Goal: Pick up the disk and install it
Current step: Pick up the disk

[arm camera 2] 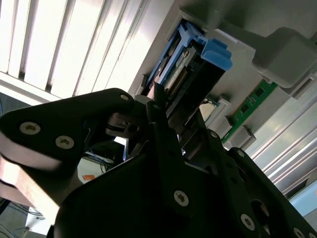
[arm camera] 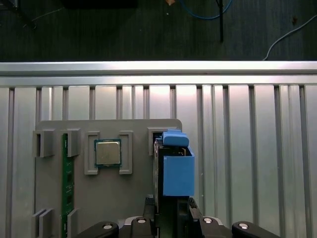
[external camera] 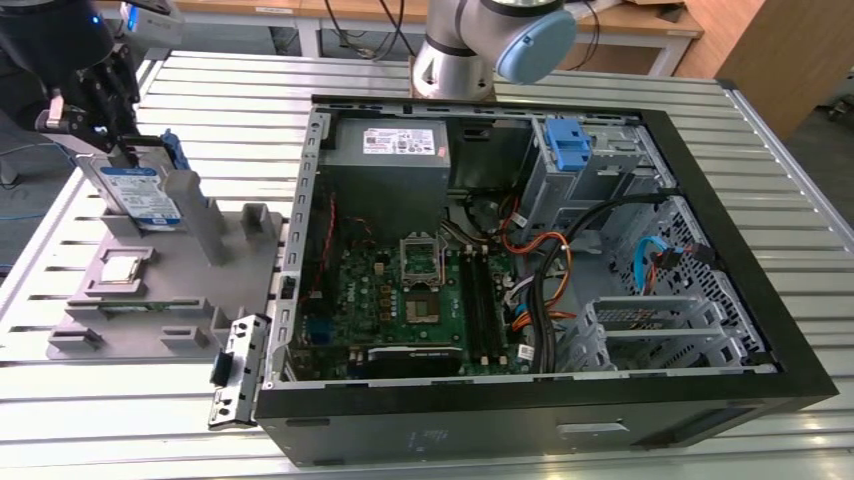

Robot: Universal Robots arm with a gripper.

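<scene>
The slatted metal table (external camera: 747,180) carries everything. The open PC case (external camera: 534,425) lies on its side w/ the board facing up, so its bays can be reached from above. Inside it, toward the exterior view's right, a lone blue bracket (external camera: 569,148) stands in the drive cage, near the PSU (external camera: 387,145).

On the exterior view's left of the case sits a grey parts fixture (external camera: 174,300). Its slots keep parts at known spots: a CPU (arm camera: 108,152) flat in a pocket, a RAM stick (arm camera: 64,183) on edge.

The disk (external camera: 140,195) stands on edge in one slot of that fixture, blue rail (arm camera: 177,173) along its side edge, prob. so the upper end is free to be taken from above. It looks seated in the slot, not yet lifted, and well apart from the case.

The gripper (external camera: 114,140) is down over the disk's upper end. It's clamped on. Judged step: pickup stage, install not begun.
</scene>
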